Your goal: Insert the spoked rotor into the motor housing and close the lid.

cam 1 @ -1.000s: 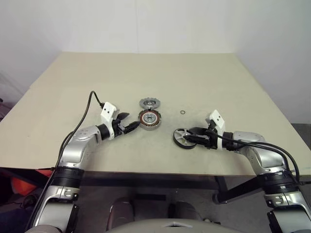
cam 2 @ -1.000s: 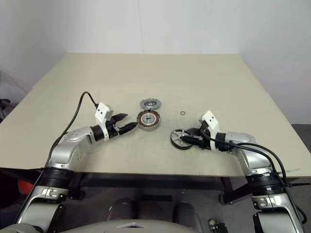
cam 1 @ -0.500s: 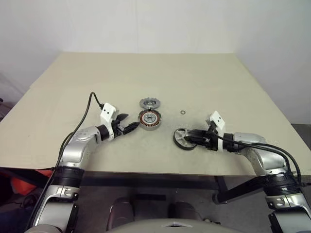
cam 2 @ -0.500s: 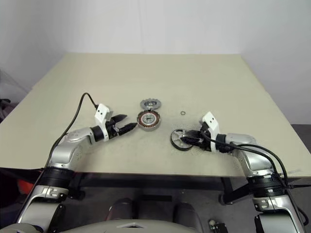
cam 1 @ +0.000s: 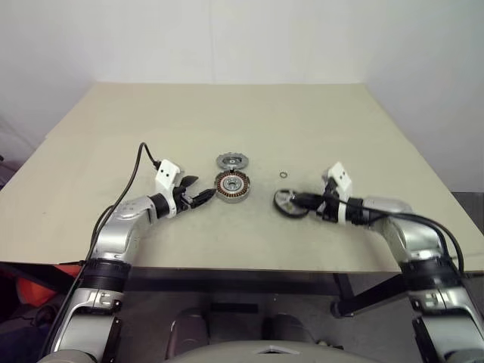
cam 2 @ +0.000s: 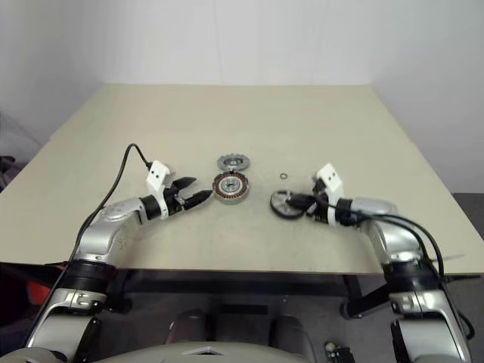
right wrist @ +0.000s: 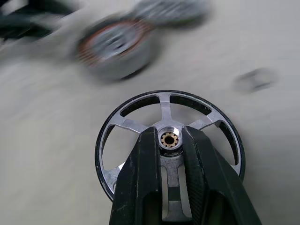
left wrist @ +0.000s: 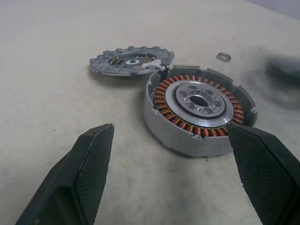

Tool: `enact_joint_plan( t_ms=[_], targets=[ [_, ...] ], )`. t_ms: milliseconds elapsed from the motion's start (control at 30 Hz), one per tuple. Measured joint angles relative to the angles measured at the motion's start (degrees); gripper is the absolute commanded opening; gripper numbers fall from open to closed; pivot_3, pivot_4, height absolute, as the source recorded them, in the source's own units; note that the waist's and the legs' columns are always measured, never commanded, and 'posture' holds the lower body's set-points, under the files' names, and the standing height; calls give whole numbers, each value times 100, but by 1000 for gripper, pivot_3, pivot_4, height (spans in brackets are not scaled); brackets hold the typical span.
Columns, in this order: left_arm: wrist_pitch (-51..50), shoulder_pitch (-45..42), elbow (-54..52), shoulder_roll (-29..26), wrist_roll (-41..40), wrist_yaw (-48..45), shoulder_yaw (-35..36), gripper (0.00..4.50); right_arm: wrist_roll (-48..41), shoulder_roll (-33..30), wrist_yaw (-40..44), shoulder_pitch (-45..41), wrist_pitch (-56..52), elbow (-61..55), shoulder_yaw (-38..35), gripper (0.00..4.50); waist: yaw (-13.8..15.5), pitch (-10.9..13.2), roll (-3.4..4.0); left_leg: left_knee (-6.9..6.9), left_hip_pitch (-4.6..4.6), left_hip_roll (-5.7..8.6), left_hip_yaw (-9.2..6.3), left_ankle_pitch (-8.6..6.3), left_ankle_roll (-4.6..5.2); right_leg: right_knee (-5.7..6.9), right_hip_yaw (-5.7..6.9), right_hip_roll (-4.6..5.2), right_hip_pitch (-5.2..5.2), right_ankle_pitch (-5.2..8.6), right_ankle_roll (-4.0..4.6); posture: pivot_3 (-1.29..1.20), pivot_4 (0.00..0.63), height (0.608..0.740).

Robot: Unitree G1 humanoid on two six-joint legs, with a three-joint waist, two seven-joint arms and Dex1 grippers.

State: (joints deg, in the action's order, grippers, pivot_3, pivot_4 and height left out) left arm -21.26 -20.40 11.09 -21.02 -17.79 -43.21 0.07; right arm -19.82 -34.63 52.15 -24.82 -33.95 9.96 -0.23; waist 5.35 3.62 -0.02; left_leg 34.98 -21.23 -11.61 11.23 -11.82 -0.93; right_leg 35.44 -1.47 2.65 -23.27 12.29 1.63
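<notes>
Lifted: black-rimmed silver-spoked rotor [right wrist: 168, 140], my right hand [cam 1: 302, 201] pinching its hub | left hand [cam 1: 198, 198] wide, empty | bare worktop [cam 1: 249, 121] to copper-wound housing [cam 1: 232, 186]

Motor housing [right wrist: 115, 49], lid [right wrist: 171, 10] and tiny ring [right wrist: 255, 78] motion-blurred in the right wrist view.

You have a rotor [right wrist: 168, 140] of bright brushed-metal spokes in a black rim, a housing [left wrist: 199, 108] of copper windings in matt grey metal, a dull ribbed lid [left wrist: 129, 62], and a matt table [cam 1: 227, 121].
</notes>
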Motion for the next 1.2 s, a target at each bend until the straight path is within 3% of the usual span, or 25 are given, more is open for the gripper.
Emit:
enact_joint_plan(
  t_ms=[367,567,900,1033,1200],
  targets=[
    [26,51,-5,32,16,102,-2,4083,788,19,-550,-944,966,2180,-108,274,-13,0,0,-6,-15,0,-2,-5,8,-3,18,3,-8,16,10,0,0,740],
    [29,71,-7,32,18,125,-1,4083,805,117,-451,-1137,1143,2176,-138,2291,15,1,1,-6,-14,-5,-2,-6,9,0,25,2,-6,19,13,0,0,740],
    [74,76,-2,28,21,153,0,4083,737,149,-148,-1033,1314,1005,-28,2291,16,1,1,-6,-13,-5,-3,-6,11,0,27,3,-4,19,13,0,0,740],
    [54,57,1,0,13,73,-10,4083,1187,-73,558,-631,1658,175,1003,2291,15,0,0,-12,-11,-8,-5,-11,19,-2,31,3,-1,26,13,0,0,740],
    [50,-50,18,-15,17,11,-12,4083,2051,-122,854,-626,2308,302,2004,2291,7,1,0,-12,-12,1,-5,-12,20,-1,31,11,-2,26,13,0,0,740]
  ],
)
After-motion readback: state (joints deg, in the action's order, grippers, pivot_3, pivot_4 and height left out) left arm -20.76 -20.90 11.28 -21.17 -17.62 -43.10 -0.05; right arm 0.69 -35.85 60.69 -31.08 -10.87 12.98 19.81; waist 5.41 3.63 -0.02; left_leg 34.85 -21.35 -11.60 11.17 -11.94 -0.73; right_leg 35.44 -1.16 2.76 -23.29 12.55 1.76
